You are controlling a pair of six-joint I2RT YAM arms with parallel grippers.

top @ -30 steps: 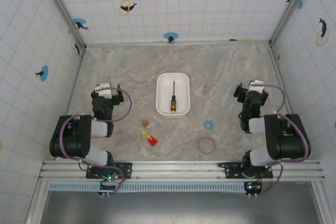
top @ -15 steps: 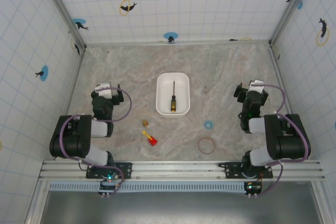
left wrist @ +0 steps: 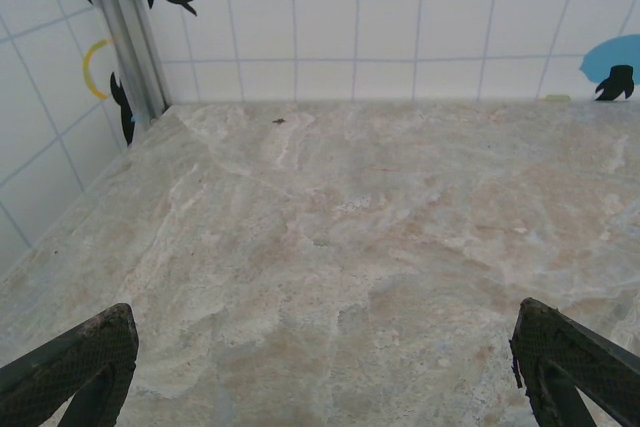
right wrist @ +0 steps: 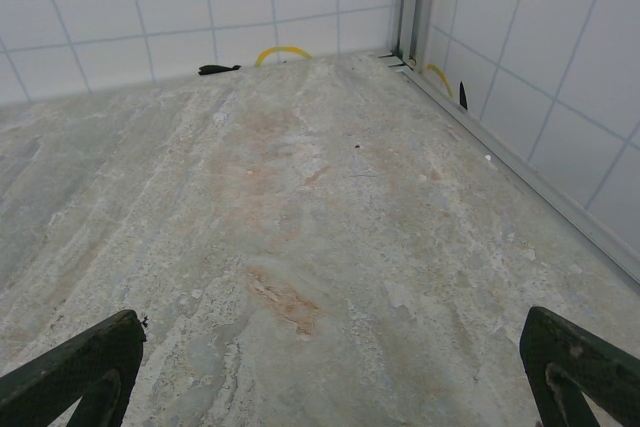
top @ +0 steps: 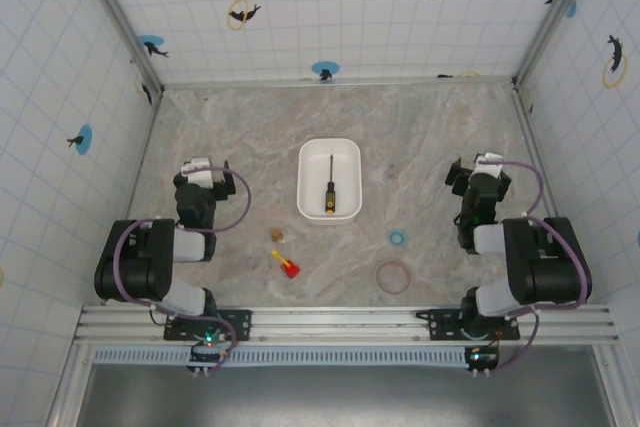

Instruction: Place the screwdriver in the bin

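Observation:
The white bin (top: 346, 155) stands in the middle of the table. The slim screwdriver (top: 328, 193) lies inside it, thin shaft pointing away, yellow-and-black handle toward the near rim. My left gripper (top: 203, 169) rests folded back at the left side of the table, well apart from the bin. Its jaws stand wide open over bare marble, with one dark fingertip (left wrist: 85, 359) at each lower corner of the left wrist view. My right gripper (top: 480, 169) sits folded at the right side, also open, its fingertips (right wrist: 575, 362) spread over bare table.
A stubby red-and-yellow piece (top: 286, 264) and a small tan bit (top: 277, 235) lie near the front left of the bin. A small blue ring (top: 398, 238) and a larger brown ring (top: 393, 276) lie front right. Tiled walls enclose the table.

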